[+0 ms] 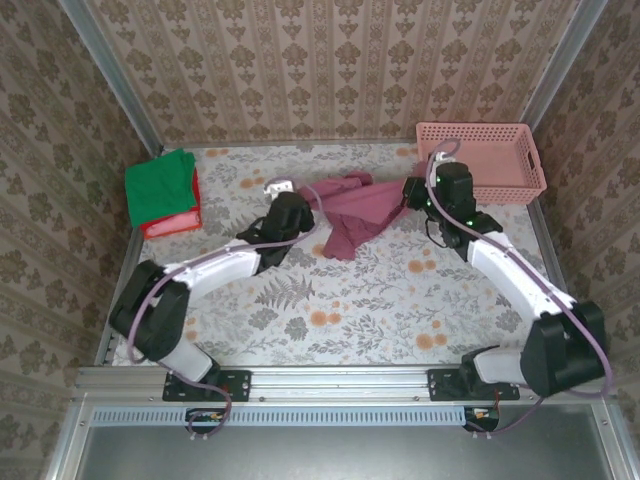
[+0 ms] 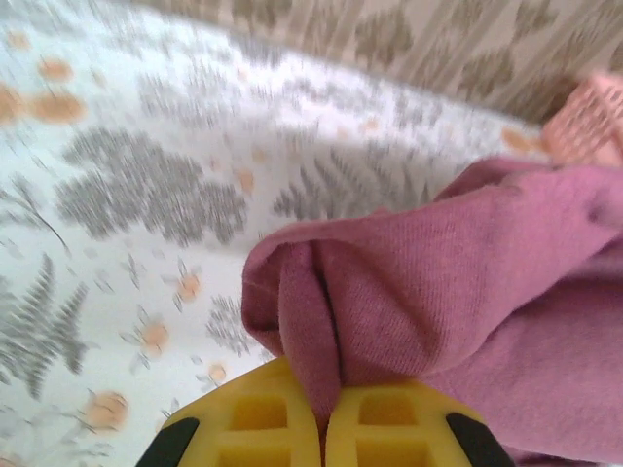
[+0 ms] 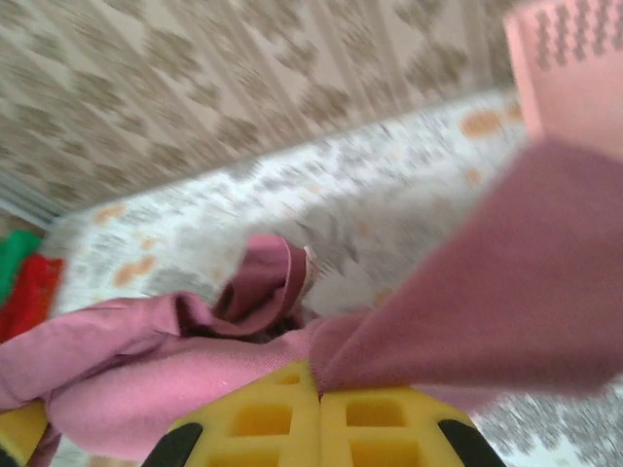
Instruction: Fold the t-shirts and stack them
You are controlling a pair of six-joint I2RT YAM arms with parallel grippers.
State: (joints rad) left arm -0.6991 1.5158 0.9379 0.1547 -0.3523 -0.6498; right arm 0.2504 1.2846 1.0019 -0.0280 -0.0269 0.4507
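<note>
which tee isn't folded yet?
The maroon t-shirt, bunched mid-table with the left gripper and right gripper both shut on it. The green t-shirt lies folded on the red t-shirt at far left.

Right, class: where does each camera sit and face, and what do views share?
Top external: above, behind the bases, looking down on the table; left gripper, right gripper show.
Left wrist: on the left arm, facing the maroon t-shirt past yellow fingers.
Right wrist: on the right arm, likewise.
All share the maroon t-shirt, pink basket.
</note>
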